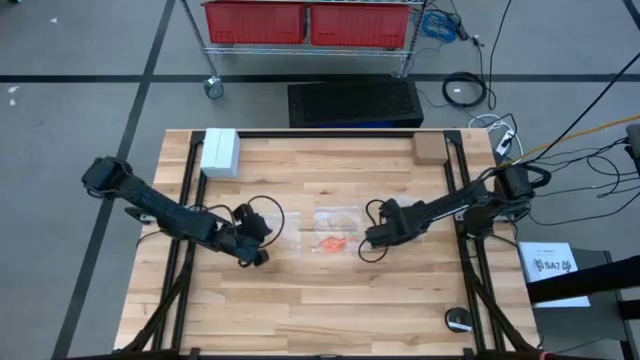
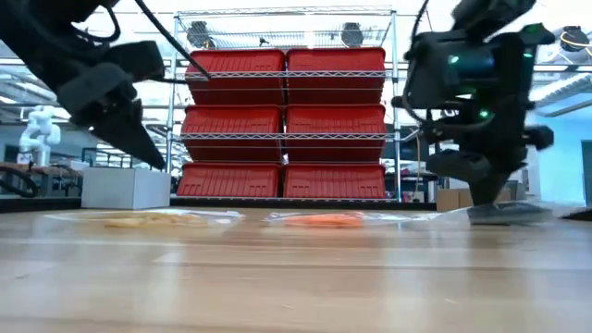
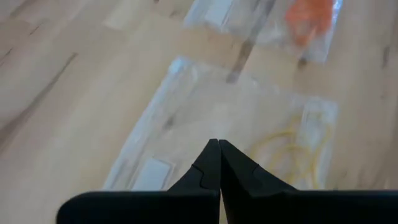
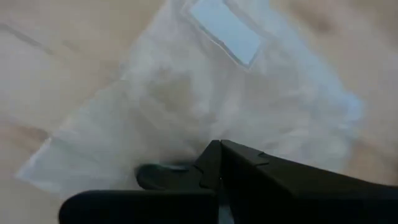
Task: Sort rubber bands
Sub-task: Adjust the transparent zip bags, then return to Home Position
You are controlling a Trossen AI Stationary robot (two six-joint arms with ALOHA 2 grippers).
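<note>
So the rubber bands (image 1: 333, 243) are sitting mid-bench, inside clear plastic bags: the orange bunch shows up as a little smear in one bag (image 1: 335, 232) near the middle of the wooden bench (image 1: 320, 310), and in the high view that smear runs roughly side to side across the bench, low and flat in the low view too (image 2: 322, 220). The individual loops are too small to say which way any single one points. There's also a yellowish bunch (image 3: 292, 155) in a second clear bag (image 3: 205, 124), seen from the left wrist view as thin loops curling just past the claw tips, with the orange ones (image 3: 308, 18) farther off in their own bag. Left claw (image 1: 258, 255) is fully closed, fingers pressed tip to tip, hovering just over the edge of that second bag and holding nothing as far as I can see. Right claw (image 1: 372, 238) is closed up tight as well, sitting right beside the orange bag; from its wrist view it's down over a clear bag (image 4: 205, 106) with a white label patch (image 4: 225, 28), and there's a small dark loop-like thing (image 4: 163, 175) just beside the tips, though I can't tell whether it's pinched or just lying there.
</note>
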